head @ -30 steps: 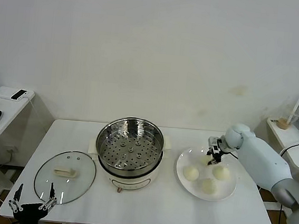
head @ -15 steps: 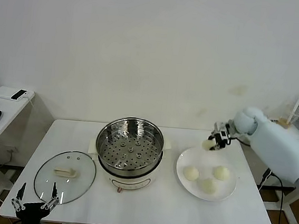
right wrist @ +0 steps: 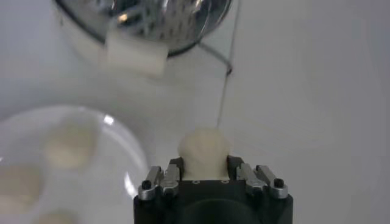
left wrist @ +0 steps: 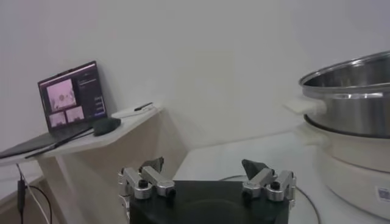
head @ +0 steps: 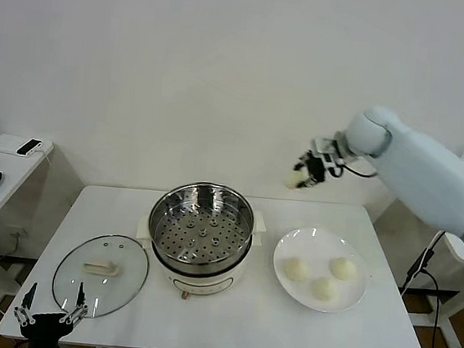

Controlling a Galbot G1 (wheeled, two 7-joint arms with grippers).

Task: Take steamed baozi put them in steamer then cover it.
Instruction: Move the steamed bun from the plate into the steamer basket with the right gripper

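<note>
Your right gripper [head: 307,170] has lifted one steamed baozi [head: 291,180] off the white plate [head: 356,299] within the last second — a second ago it was down among the buns, and now it hangs high above the table [head: 226,321], between plate and steamer [head: 200,235], with its fingers pinched on the bun. The right wrist view confirms the hold: the baozi sits squarely between the two fingers, with the plate and the steamer's rim below it. Three buns remain on the plate, apart from one another, and the steamer's perforated tray is bare, so you are on the first of four transfers. I judge the next requirement to be a carry leftward over the open pot and a gentle lowering before release (the bun looks soft and could dent under too firm a squeeze). The cover [head: 101,274] lies flat on the table left of the steamer, untouched. Your left gripper [head: 50,314] waits at the table's near left corner, fingers spread wide and holding nothing — idle.
</note>
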